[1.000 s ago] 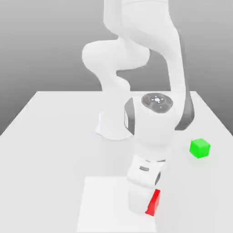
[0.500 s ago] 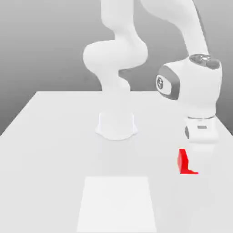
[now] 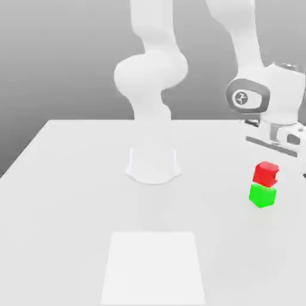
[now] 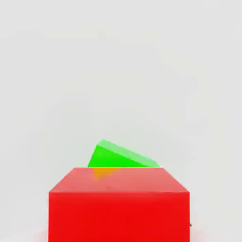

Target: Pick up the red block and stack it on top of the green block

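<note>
Left to right: bare white tabletop (image 3: 72, 197), arm base (image 3: 153, 167), then the action on the exterior view's right. Red block (image 3: 266, 173) sits on the green block (image 3: 262, 196) (looks slightly off-centre, so maybe wobbly). Hand hangs just above; can't tell how far open the fingers are or whether they hold it

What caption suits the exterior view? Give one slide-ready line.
Red block sits stacked on the green block at the exterior view's right, the Panda's hand above it.
</note>
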`<action>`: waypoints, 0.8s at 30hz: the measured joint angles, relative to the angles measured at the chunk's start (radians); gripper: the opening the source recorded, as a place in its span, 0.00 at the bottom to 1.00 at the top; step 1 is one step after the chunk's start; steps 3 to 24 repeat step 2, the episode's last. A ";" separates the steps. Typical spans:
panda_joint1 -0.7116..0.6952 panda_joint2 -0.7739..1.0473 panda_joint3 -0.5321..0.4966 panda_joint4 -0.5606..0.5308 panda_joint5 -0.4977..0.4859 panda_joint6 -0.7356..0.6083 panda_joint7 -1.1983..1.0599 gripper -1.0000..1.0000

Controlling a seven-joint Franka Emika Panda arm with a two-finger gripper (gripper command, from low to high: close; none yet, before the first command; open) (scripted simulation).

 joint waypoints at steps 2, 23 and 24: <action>0.000 0.000 0.000 0.000 0.000 0.000 0.000 1.00; 0.000 0.000 0.000 0.000 0.000 0.000 0.000 1.00; 0.000 0.000 0.000 0.000 0.000 0.000 0.000 1.00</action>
